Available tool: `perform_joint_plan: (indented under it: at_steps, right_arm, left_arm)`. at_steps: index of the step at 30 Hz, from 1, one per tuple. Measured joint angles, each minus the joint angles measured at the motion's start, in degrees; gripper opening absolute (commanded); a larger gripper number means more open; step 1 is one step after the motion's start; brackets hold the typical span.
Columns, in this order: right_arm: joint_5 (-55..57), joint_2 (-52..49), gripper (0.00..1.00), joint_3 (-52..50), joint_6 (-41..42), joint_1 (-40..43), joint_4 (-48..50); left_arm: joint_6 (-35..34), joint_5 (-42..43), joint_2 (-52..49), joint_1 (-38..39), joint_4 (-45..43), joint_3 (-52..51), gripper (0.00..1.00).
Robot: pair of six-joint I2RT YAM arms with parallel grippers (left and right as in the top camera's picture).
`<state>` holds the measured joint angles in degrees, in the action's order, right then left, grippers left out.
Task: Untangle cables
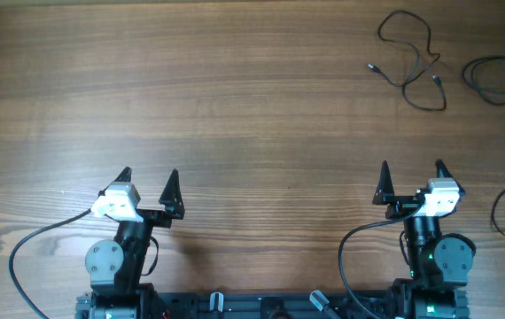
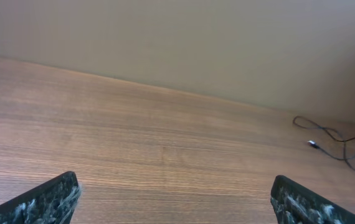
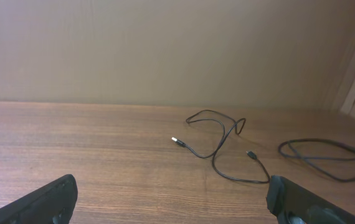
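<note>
My left gripper [image 1: 149, 175] and right gripper [image 1: 411, 167] gape wide, empty. Thin black cables [image 1: 409, 60] lie in slack loops far right on the grained wood table [image 1: 235, 106], one plug [image 1: 373, 66] pointing left.

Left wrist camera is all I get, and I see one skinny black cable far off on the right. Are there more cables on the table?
Observer: Yes. A looped cable lies just right of that loose cable, past the edge of your picture.
Operator: Are those two tangled together?
Observer: No. From overhead, bare wood shows between them.
Operator: Which arm is closer to them?
Observer: The right arm. Its jaws stand wide open and empty, well short of both cables.
</note>
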<state>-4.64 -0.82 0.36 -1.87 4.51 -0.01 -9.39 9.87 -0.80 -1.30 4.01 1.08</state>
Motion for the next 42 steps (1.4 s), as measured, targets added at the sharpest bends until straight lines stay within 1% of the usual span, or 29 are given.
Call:
perform_joint_plan:
  at_steps: [7, 11, 42]
  right_arm:
    - [0.00, 0.00, 1.00, 0.00, 0.00, 0.00, 0.00]
    - [0.00, 0.00, 1.00, 0.00, 0.00, 0.00, -0.02]
    - [0.00, 0.00, 1.00, 0.00, 0.02, 0.00, 0.00]
  left_arm:
    - [6.84, 0.07, 0.00, 1.55, 0.00, 0.00, 1.00]
    - [8.81, 0.26, 0.00, 1.70, -0.02, -0.02, 1.00]
    - [9.35, -1.07, 0.00, 2.12, -0.02, -0.02, 1.00]
